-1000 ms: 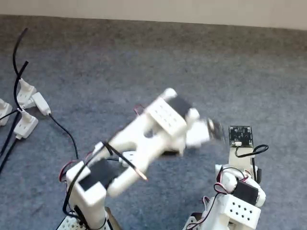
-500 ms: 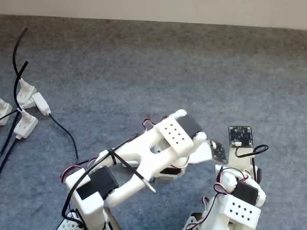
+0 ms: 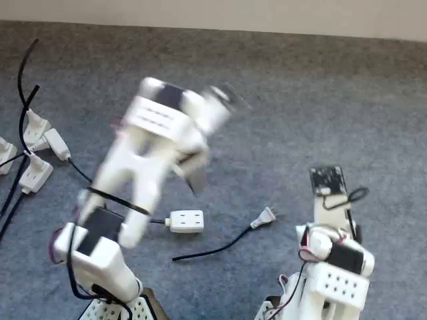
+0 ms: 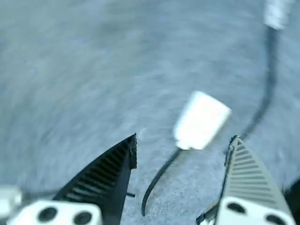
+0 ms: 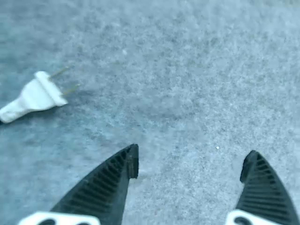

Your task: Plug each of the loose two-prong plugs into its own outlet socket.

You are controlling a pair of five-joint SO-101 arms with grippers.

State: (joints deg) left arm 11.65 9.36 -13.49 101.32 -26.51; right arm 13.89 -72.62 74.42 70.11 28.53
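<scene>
Grey carpet [image 3: 320,100] covers the whole work surface. Out in the middle of it lies the white outlet socket [image 3: 185,221], with a short black lead [image 3: 157,221] running off toward the left arm's base. Near it, on the right arm's side, sits the loose two-prong plug [image 3: 265,217], its black cord [image 3: 213,250] curling back across the carpet in front of the socket. Plug and socket lie apart, not yet joined.

Now the left arm [image 3: 157,127]: it's reared up high over the carpet, well above the socket. From its wrist we see the left gripper [image 4: 183,139] with jaws spread wide, holding nothing. A white block with a dark lead, most likely the socket, sits on the carpet down in the gap between the two fingertips, far beneath them and untouched.

Over to the right arm [image 3: 333,267], tucked low at the near edge of the table. The right gripper [image 5: 193,150] is wide open too, gripping nothing, with bare carpet between its tips. The plug lies flat on the carpet ahead of the dark fingertip and outside the gap, clear of both jaws, with both prongs showing.

Far across at the table's left edge, a bunch of white plugs and sockets [image 3: 33,175] rests among black cables [image 3: 23,87], well apart from both grippers.
</scene>
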